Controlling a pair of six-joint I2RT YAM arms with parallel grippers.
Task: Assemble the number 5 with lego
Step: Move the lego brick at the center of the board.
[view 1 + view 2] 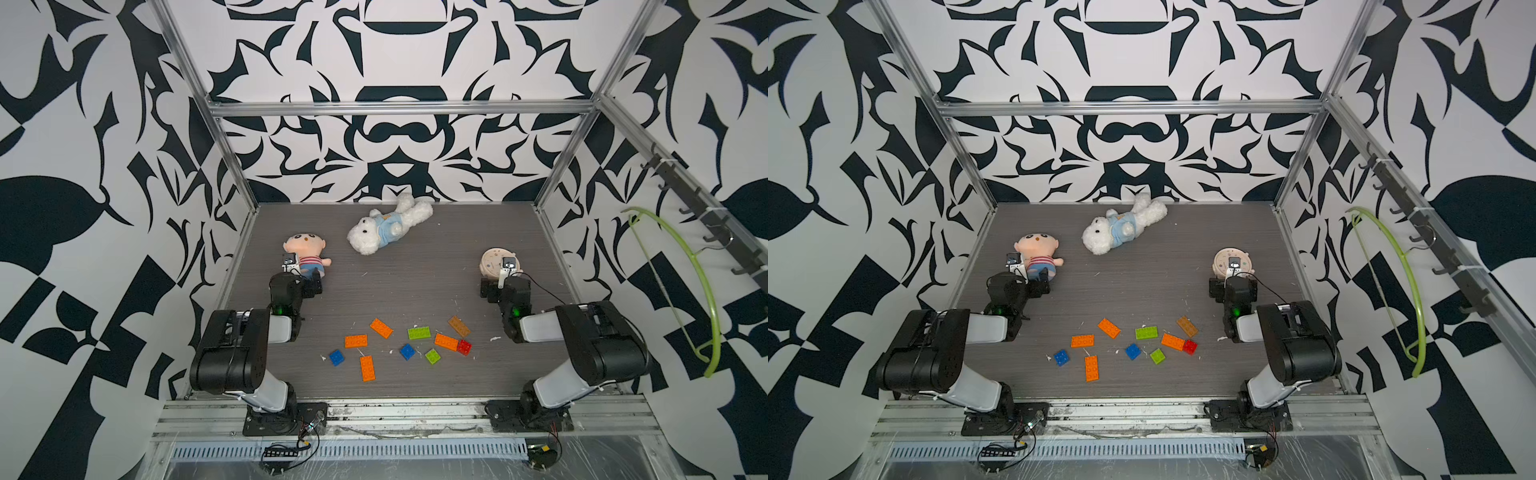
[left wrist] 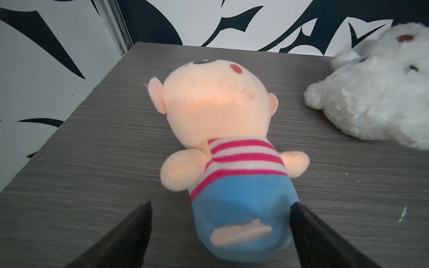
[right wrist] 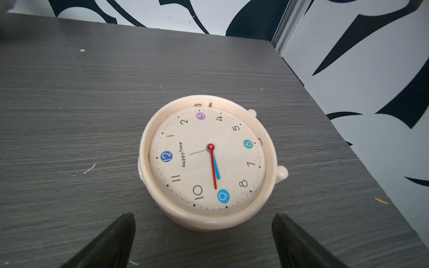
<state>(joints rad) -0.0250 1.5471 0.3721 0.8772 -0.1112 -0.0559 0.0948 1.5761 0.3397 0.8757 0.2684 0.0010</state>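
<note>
Lying scattered, studded rectangular and square lego (image 1: 419, 333), grey woodgrain table (image 1: 415, 282)

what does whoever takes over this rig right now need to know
Left hand: open, empty, at the striped plush doll's feet.
Right hand: open, empty, at the beige clock.
Lego bricks: ten, lying flat and scattered on the near part of the table, between the arms. The orange brick sits against the red brick.
Done: nothing, no 5 started.
Left: pick up the bricks and join them into a 5.
</note>
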